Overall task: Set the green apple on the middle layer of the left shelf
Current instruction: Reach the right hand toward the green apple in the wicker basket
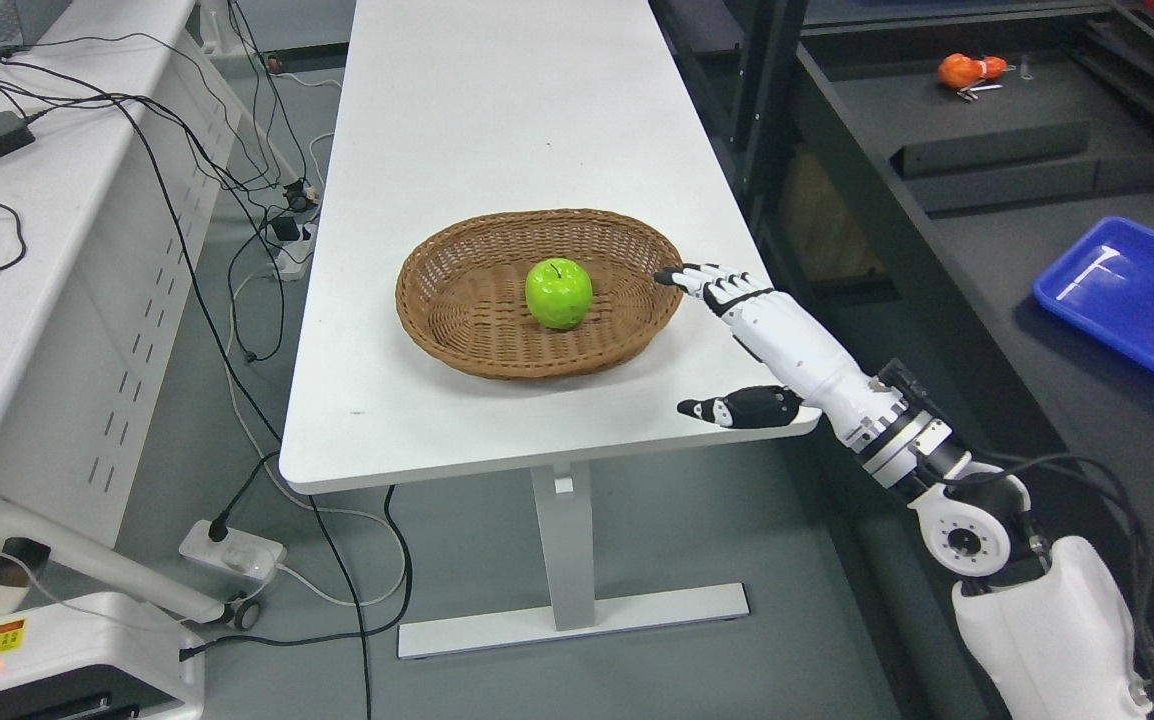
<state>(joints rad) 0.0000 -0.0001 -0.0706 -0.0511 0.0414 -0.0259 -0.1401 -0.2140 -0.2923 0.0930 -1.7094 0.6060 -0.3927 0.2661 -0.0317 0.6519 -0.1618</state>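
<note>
We found the right hand (737, 345) open-fingered, empty, just beside the wicker basket (437, 310) holding the green apple (558, 293).

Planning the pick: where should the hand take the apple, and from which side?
Grip the apple around its round middle, coming from above and the right. It sits upright, stem up, mid-basket, whose raised rim hinders a low sideways reach. The open right hand is already beside that rim.

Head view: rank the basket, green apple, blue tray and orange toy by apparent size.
1. wicker basket
2. blue tray, cut off by the frame edge, so unsure
3. green apple
4. orange toy, farther away, so uncertain
</note>
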